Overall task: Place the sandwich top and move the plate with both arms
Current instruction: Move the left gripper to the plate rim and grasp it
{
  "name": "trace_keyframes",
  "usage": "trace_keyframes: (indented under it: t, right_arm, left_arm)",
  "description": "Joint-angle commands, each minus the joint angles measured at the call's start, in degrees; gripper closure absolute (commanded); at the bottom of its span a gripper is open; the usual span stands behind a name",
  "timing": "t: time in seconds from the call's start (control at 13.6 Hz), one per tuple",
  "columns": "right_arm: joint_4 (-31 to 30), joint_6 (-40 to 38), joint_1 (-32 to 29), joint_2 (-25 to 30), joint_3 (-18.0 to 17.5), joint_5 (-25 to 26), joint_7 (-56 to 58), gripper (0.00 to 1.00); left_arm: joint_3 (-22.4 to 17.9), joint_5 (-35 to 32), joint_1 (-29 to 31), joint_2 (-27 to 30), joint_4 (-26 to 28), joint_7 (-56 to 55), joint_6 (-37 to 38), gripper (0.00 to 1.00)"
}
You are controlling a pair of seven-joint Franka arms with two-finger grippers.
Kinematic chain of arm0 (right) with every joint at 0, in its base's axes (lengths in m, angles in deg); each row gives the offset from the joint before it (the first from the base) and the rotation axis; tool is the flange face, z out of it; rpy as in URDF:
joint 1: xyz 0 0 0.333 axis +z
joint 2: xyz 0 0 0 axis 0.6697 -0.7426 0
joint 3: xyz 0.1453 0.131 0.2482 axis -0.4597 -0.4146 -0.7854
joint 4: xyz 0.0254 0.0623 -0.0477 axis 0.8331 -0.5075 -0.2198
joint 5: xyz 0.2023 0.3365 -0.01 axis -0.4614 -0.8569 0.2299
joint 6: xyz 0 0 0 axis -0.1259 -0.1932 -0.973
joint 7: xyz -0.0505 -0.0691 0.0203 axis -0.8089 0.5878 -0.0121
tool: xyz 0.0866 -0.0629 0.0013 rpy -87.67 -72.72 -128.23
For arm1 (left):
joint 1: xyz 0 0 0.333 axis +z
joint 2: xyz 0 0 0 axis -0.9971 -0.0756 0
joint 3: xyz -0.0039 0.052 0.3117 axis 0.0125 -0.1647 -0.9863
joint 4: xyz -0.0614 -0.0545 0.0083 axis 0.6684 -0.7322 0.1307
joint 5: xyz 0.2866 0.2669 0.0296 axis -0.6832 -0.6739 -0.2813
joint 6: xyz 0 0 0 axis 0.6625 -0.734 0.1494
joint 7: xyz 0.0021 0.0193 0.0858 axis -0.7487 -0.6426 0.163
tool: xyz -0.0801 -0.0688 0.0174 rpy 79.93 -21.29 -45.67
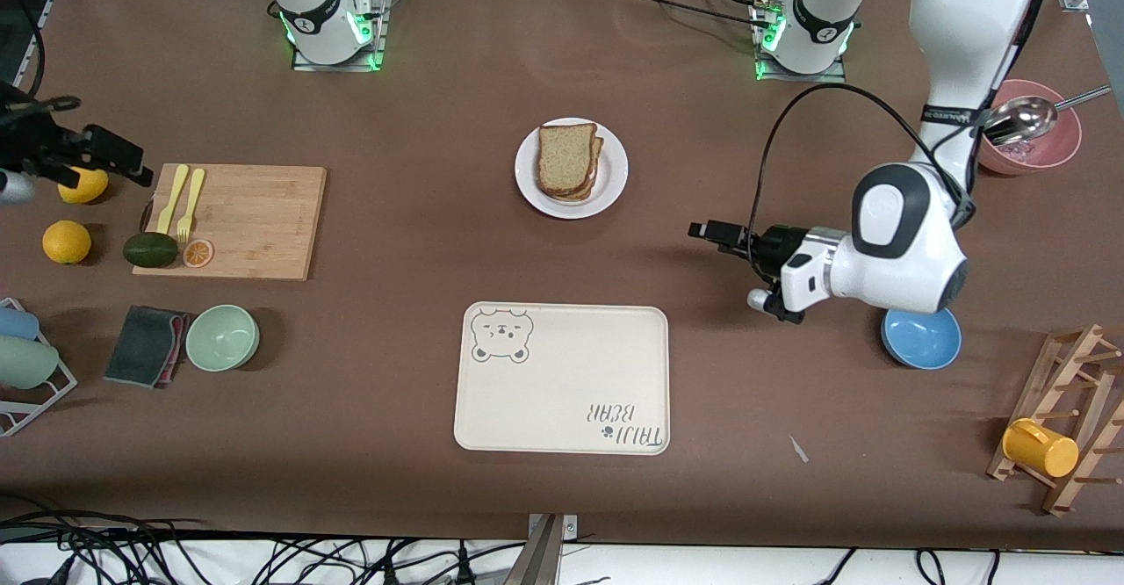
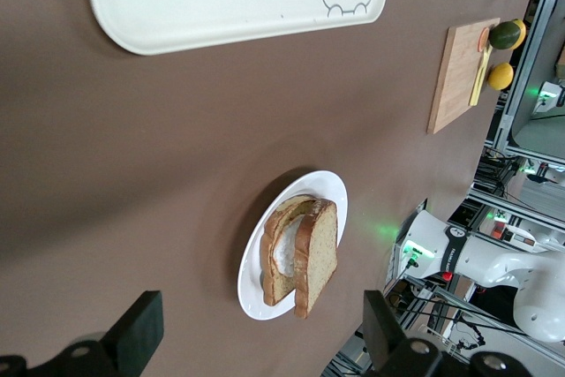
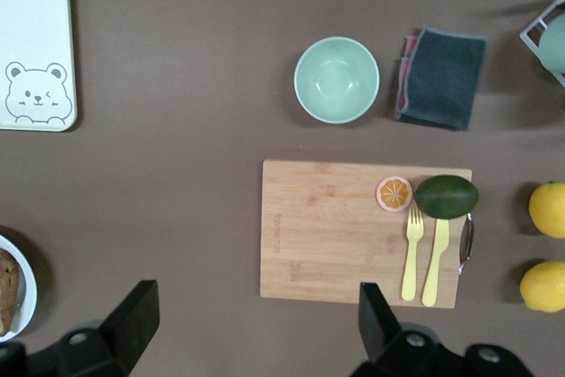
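Both sets of jaws stand wide and empty. The left gripper [image 1: 702, 232] hangs over bare bench beside the plate [image 1: 615, 183]; the right gripper [image 1: 132, 163] hangs by the cutting board [image 1: 255, 225]. The sandwich top [image 1: 565, 156] already sits on the stack. Approach opposite rim edges level and close together.

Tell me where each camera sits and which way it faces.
Front view: high across the table, facing both arm bases; shows the plate, the tray, the left pincer.
Left wrist view: on the left wrist, facing the plate with the sandwich top; own open fingers show.
Right wrist view: over the board; own open fingers show.
All share the tray.
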Motion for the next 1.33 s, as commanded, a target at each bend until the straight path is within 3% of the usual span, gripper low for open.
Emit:
trace_keyframes:
  t: [0.0,0.59,0.74,0.88,1.25]
  right_arm:
    - [-6.4,3.0,-3.1,5.6,-4.9,1.6,0.2,0.0]
    - [1.0,0.2,-3.1,-0.1,-4.9,1.9,0.1,0.0]
    - [1.1,0.2,-2.3,0.0,-4.8,2.0,-0.2,0.0]
    - [1.1,0.5,-2.1,-0.2,-4.7,2.0,-0.3,0.0]
    - [0.9,0.1,-2.2,-0.3,-4.9,2.1,-0.5,0.0]
  left_arm:
    - [1.1,6.5,-0.6,5.6,10.6,3.8,-4.2,0.05]
    - [2.8,7.6,-0.9,4.2,13.2,5.6,-10.2,0.01]
    - [3.9,9.8,-1.1,3.4,14.5,5.6,-10.6,0.13]
    - [5.1,13.4,-1.0,2.0,16.1,10.0,-10.5,0.15]
    - [6.4,16.8,-1.7,0.2,17.1,19.1,-11.0,0.01]
